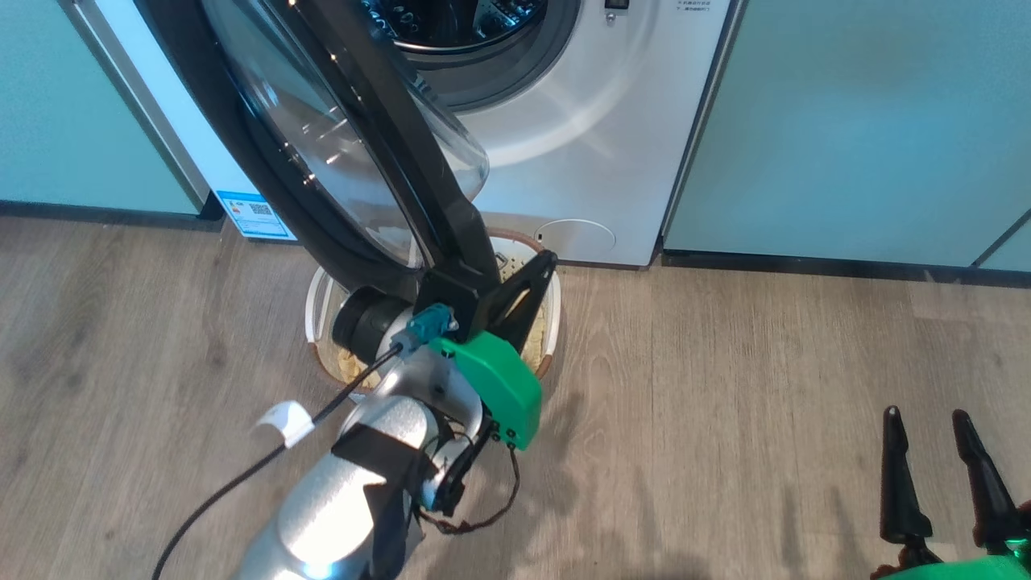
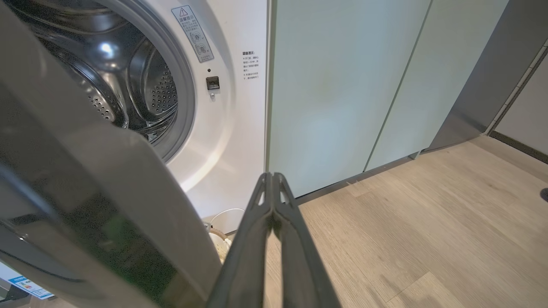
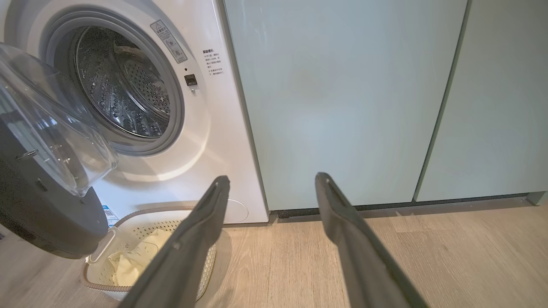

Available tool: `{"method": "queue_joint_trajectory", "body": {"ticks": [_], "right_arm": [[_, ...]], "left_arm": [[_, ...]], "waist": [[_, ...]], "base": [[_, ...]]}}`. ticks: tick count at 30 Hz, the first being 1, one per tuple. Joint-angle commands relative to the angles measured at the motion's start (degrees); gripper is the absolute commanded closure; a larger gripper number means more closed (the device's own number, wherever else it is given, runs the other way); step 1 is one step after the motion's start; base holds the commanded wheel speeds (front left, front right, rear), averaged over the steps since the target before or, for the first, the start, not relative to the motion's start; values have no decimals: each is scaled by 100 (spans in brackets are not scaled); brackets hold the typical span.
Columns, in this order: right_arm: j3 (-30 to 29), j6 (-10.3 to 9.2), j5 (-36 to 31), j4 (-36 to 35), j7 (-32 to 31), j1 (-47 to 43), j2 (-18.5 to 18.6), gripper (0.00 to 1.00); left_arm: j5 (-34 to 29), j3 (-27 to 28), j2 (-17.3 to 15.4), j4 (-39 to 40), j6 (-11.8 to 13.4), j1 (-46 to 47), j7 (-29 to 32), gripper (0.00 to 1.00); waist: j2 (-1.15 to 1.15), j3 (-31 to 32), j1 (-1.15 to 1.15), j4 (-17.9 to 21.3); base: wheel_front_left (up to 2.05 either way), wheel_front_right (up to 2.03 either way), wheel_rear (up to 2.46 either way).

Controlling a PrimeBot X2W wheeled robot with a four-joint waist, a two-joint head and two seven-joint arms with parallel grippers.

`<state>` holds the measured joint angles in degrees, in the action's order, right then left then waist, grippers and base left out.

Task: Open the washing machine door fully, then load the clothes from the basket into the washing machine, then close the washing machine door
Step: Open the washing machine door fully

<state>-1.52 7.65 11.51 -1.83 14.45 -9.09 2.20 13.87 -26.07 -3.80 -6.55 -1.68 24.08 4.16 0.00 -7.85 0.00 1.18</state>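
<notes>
Left wrist view shows a warning-triangle label (image 2: 192, 33); left hand (image 2: 272, 175) together, right hand (image 3: 272, 176) apart.

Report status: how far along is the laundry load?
Done: door partly open. In hand: shut left gripper beside its inner face, apparently pushing it wider; right gripper open, empty. Remaining: clothes lie in the basket, drum empty; loading and closing not started.

basket (image 3: 145, 210) on floor (image 3: 428, 256) before washing machine (image 3: 205, 141), clothes (image 3: 128, 265) in basket, door (image 3: 43, 214) over basket, cabinets (image 1: 846, 121) flanking machine
</notes>
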Motion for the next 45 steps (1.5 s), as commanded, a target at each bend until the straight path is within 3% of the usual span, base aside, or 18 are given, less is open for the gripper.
{"method": "queue_joint_trajectory", "body": {"ticks": [1, 22, 45], "right_arm": [[121, -16, -38, -160, 55, 166, 67, 0], [42, -16, -62, -198, 55, 224, 67, 0], [-98, -16, -318, -213, 55, 248, 67, 0]], "left_arm": [[37, 239, -98, 153, 46, 364, -63, 100], [163, 309, -134, -115, 211, 454, -148, 100], [126, -52, -125, 277, 410, -106, -434, 100]], "waist": [[0, -9, 0, -3], [0, -125, 0, -174], [0, -127, 0, -1350]], "base": [[0, 0, 0], [0, 0, 0], [0, 0, 0]]}}
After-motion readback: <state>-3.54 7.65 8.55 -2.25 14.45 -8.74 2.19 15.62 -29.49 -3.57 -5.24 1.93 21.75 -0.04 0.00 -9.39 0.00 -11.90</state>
